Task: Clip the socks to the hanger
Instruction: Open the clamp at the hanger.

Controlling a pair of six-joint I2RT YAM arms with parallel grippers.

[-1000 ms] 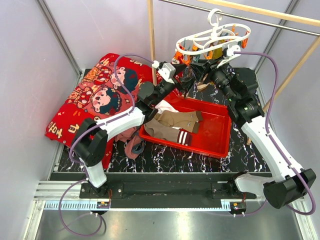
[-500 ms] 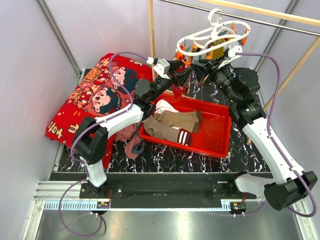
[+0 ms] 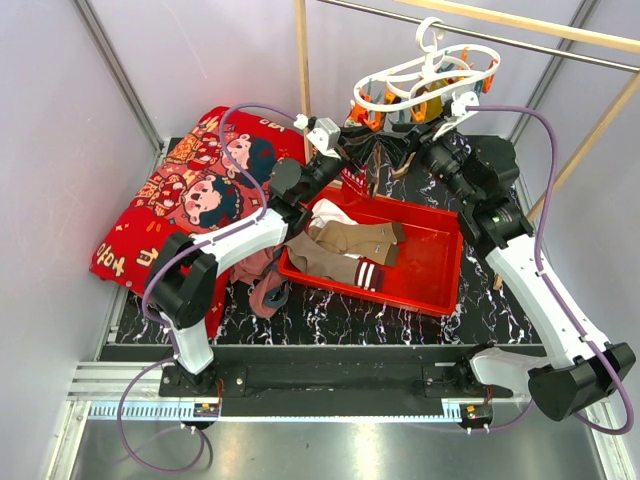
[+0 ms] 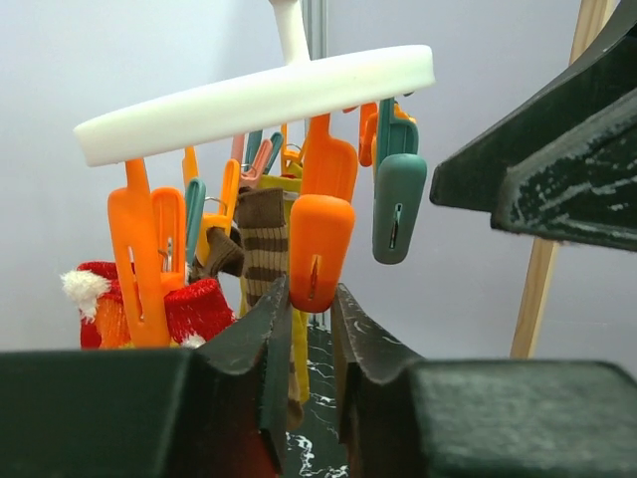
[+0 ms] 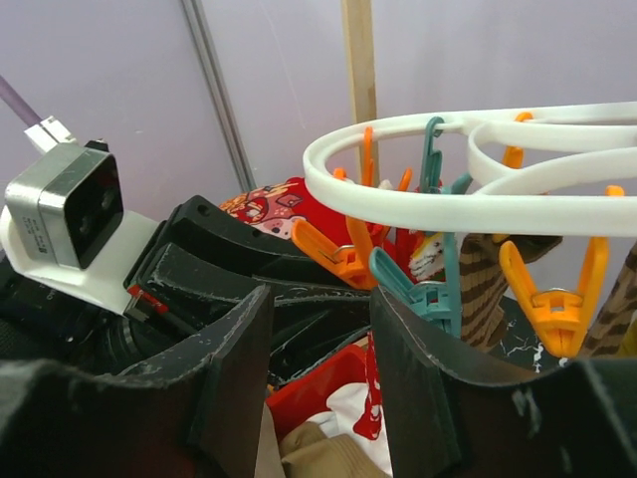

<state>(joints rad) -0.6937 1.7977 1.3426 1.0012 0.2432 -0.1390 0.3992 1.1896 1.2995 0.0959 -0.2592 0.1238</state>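
The white hanger (image 3: 420, 75) hangs from a rail at the back, its ring (image 4: 249, 100) fringed with orange and teal pegs. My left gripper (image 4: 311, 291) reaches up under it, jaws pressed on the lower end of an orange peg (image 4: 318, 239). My right gripper (image 5: 323, 294) stands open just below the ring (image 5: 398, 199), with nothing between its fingers. A brown striped sock (image 4: 264, 239) hangs clipped behind the pegs. Taupe socks (image 3: 350, 250) and a white one (image 3: 330, 212) lie in the red bin (image 3: 440, 290). Both grippers (image 3: 365, 145) (image 3: 405, 148) meet under the hanger.
A red cartoon cushion (image 3: 190, 190) fills the left side. A pink-grey cloth bundle (image 3: 265, 285) lies beside the bin. Wooden poles (image 3: 302, 70) frame the hanger. A red fluffy-cuffed item (image 4: 194, 309) hangs among the pegs.
My left gripper stayed under the hanger and narrowed its jaws onto the orange peg. The hanger swung slightly. The right arm held still.
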